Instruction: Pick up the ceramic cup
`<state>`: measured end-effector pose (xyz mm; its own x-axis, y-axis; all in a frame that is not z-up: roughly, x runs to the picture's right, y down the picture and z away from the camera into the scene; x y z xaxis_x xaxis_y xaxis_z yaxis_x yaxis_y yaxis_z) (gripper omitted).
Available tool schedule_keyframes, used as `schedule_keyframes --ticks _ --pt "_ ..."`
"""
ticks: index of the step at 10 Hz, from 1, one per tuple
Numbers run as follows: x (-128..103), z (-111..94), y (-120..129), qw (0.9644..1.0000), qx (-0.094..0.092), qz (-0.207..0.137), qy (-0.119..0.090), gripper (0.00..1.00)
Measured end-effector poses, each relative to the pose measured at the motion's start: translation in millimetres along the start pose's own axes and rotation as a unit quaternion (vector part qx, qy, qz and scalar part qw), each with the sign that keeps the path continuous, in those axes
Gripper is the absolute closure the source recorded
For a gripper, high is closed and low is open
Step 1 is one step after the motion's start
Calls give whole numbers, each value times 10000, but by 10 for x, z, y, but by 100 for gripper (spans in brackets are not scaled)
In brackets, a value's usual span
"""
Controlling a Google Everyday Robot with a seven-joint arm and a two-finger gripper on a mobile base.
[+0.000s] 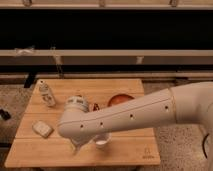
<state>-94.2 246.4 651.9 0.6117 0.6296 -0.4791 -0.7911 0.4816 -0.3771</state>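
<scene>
The ceramic cup [103, 141] is a small white cup standing near the front middle of the wooden table [130, 145]. My white arm crosses over it from the right and hides its upper part. My gripper [76, 146] hangs below the arm's end, just left of the cup and well above the table top. Most of the gripper is hidden behind the arm.
A wide orange dish [120, 99] sits behind the arm at centre right. A small white bottle [46, 93] stands at the back left. A flat white packet [42, 129] lies at the left front. A small red object [95, 106] peeks out beside the arm.
</scene>
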Motion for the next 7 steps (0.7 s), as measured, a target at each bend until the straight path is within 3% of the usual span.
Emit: schedule_keyframes --ticks 2,7 --pt "-47 201 15 9999 -17 -102 136 26" --pt "-29 419 -118 9990 262 47 367 28"
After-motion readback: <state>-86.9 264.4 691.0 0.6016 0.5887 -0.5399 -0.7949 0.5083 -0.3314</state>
